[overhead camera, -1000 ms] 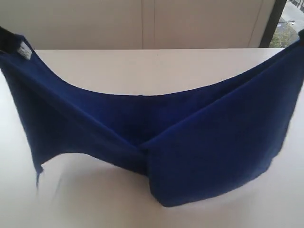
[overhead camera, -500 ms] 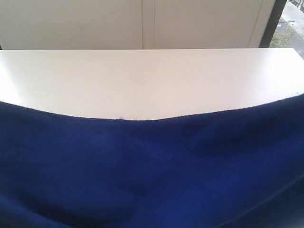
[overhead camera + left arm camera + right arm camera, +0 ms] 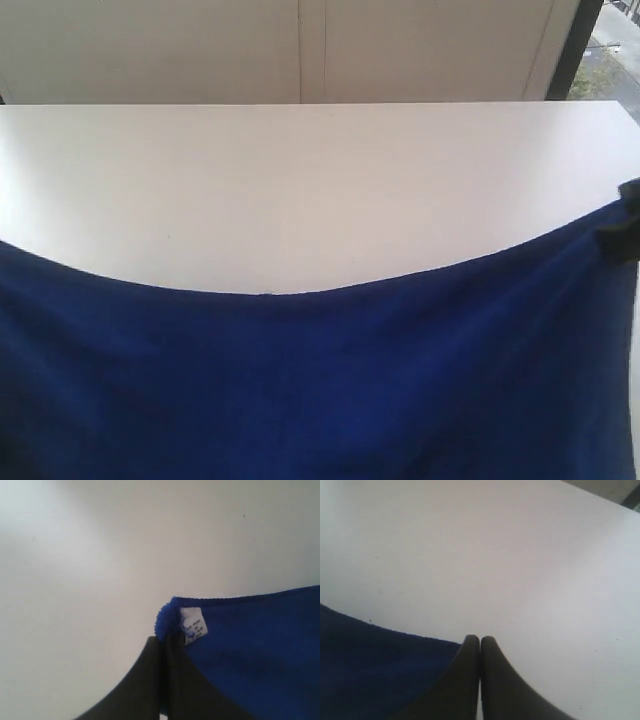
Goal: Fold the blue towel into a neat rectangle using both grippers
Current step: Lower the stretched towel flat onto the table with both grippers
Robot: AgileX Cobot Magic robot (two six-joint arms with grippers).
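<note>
The blue towel [image 3: 320, 390], deep royal blue and fuzzy, hangs spread wide across the lower exterior view. Its top edge sags in a shallow curve between raised ends. The left hand [image 3: 162, 639] pinches one corner, closed tight, with the small white tag [image 3: 194, 625] just beside its fingertips. The right hand [image 3: 480, 638] is closed too, clamped at the opposite top corner.

Right pincer [image 3: 480, 641] pressed shut — blue towel [image 3: 370, 670] edge at its tips.
</note>
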